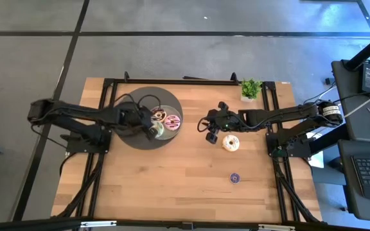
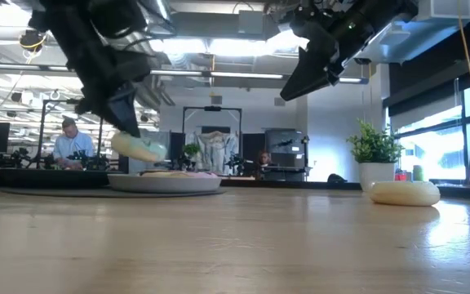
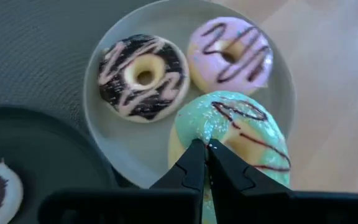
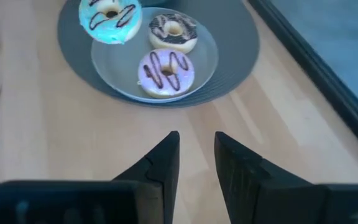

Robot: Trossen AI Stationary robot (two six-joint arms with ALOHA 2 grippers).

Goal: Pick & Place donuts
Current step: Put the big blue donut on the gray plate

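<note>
Wooden table [image 1: 172, 173]: broad bare boards along the near edge and through the middle

Dark round disc [image 1: 133, 138]: left-centre of the table, carrying the grey plate [image 3: 110, 140] on its right part; plate rim ends just inside the disc edge

Chocolate donut [image 3: 143, 76]: flat on the plate, pink drizzle, just beside the pink one

Pink donut [image 3: 230, 53]: flat on the plate, dark drizzle, close to the plate's rim

Green donut [image 3: 241, 127]: tilted, lifted above the plate's near rim in the low view, pinched at its edge

Left gripper [image 3: 205, 158]: over the plate's edge, fingers clamped on the green donut's rim

Right gripper [image 4: 196, 155]: raised over bare table between the disc and the cream-white donut, fingers a narrow gap apart, holding nothing

Cream-white donut [image 1: 230, 143]: flat on the table right of centre, just beside the right gripper, free boards around it

Small purple donut [image 1: 234, 178]: alone toward the near edge, well apart from the rest

Potted plant [image 1: 250, 89]: far edge, right side
</note>
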